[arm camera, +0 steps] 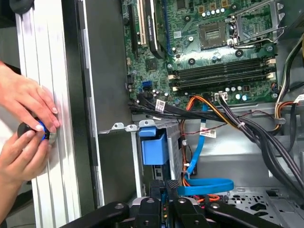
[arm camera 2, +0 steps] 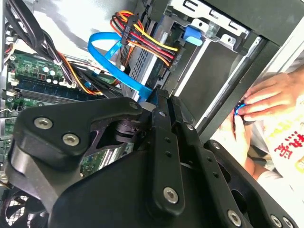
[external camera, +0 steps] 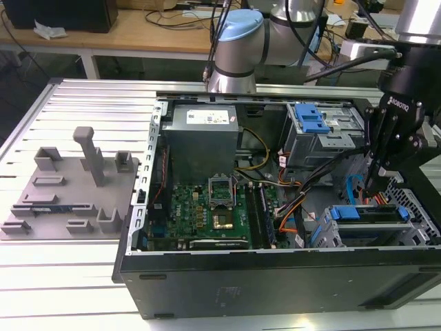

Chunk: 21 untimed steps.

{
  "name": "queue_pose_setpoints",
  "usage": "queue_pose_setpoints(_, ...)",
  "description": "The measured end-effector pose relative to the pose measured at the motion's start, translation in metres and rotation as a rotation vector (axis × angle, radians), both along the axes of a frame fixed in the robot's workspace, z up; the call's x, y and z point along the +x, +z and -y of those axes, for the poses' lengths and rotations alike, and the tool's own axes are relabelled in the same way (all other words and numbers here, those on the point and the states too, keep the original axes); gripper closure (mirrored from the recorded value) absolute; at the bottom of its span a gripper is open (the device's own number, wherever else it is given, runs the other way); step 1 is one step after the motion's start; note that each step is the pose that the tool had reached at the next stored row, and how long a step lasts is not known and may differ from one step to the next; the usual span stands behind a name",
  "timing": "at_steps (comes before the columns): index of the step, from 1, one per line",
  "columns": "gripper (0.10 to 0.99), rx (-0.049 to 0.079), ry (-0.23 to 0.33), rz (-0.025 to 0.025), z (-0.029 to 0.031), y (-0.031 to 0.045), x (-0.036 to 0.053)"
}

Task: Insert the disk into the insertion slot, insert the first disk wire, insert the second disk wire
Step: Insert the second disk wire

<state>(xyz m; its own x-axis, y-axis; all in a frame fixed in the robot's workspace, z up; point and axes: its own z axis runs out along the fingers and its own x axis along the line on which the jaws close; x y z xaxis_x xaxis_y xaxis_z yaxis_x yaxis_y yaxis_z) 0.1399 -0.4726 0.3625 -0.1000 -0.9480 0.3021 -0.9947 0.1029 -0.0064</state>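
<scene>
We see the black gripper (arm camera 2: 159, 102) with jaws clenched just behind the flat bright-blue looping cable (arm camera 2: 114, 66). In front of them, the blue-framed silver disk (external camera: 365, 214) sits in the low grey perforated cage (external camera: 406, 234); the red-orange-black wire bundle (arm camera 2: 147, 40) lies nearby.

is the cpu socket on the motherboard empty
Yes, in the first wrist view the cpu socket lies open and bare, with no cooler over it.

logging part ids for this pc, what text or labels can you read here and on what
Power supply: white label, print too small to read.
Cable tags: white, print too small to read.
Clothing: red characters, not legible.
Nothing here can be quoted with confidence.
</scene>
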Motion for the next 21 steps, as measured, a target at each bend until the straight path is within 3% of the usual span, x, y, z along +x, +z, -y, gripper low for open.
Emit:
queue_pose_setpoints(2,0.925,0.018,0.0,0.0045,0.0029,0.0,0.0)
queue_pose_setpoints(5,0.925,0.055,0.0,0.0121,0.0081,0.0001,0.0001)
queue_pose_setpoints(11,0.925,0.111,0.004,0.0139,0.0207,-0.0001,-0.0003)
queue_pose_setpoints(14,0.925,0.146,0.012,0.0161,0.0273,-0.0001,-0.0004)
queue_pose_setpoints(16,0.925,0.16,0.026,0.0167,0.0292,-0.0002,-0.0005)
queue_pose_setpoints(21,0.925,0.167,0.112,0.0102,0.0294,-0.0003,-0.0005)
